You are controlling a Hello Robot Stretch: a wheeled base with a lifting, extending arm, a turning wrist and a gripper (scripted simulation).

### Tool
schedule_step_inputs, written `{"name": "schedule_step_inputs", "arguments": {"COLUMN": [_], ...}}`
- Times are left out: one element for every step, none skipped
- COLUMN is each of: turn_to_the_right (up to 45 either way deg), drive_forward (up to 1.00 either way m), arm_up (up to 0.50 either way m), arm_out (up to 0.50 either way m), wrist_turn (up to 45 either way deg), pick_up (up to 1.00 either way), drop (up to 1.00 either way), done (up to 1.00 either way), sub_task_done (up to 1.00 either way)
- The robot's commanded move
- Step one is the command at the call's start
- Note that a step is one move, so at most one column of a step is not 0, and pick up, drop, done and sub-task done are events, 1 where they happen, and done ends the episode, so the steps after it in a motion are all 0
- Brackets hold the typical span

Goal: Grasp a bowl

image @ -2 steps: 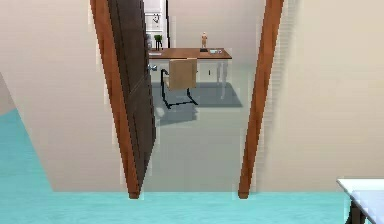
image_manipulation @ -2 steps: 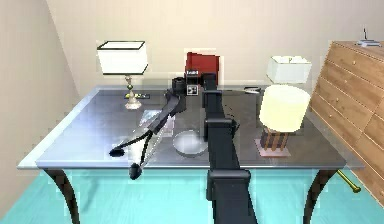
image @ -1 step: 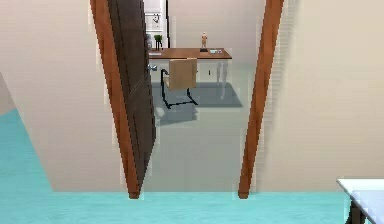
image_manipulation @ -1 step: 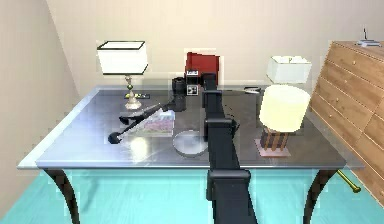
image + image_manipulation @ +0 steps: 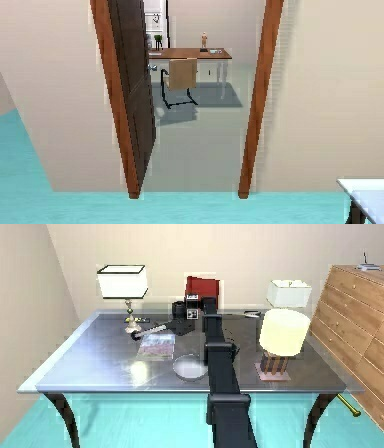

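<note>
Grasp looks not yet done. A clear bowl (image 5: 187,368) sits on the glass table (image 5: 90,374), lower centre of the arm side view, just left of the arm (image 5: 222,374). The gripper (image 5: 183,310) is higher up by a red box (image 5: 203,290). Can't tell jaw state or whether it holds anything. Left: reach bowl, grasp.

Bare table (image 5: 90,364) glass left of the bowl (image 5: 188,368) and toward the near edge. Close behind the bowl, a flat booklet (image 5: 157,346); farther behind, a white-shaded lamp (image 5: 124,286) and a red box (image 5: 203,290). Just right of the bowl, the arm (image 5: 222,374); farther right, a cream lamp (image 5: 283,336).
</note>
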Motion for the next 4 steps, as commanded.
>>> {"name": "schedule_step_inputs", "arguments": {"turn_to_the_right": [0.0,0.0,0.0,0.0], "drive_forward": [0.0,0.0,0.0,0.0], "arm_up": [0.0,-0.3,0.0,0.1], "arm_out": [0.0,0.0,0.0,0.0], "wrist_turn": [42.0,0.0,0.0,0.0], "pick_up": [0.0,0.0,1.0,0.0], "drop": [0.0,0.0,0.0,0.0], "done": [0.0,0.0,0.0,0.0], "sub_task_done": [0.0,0.0,0.0,0.0]}}
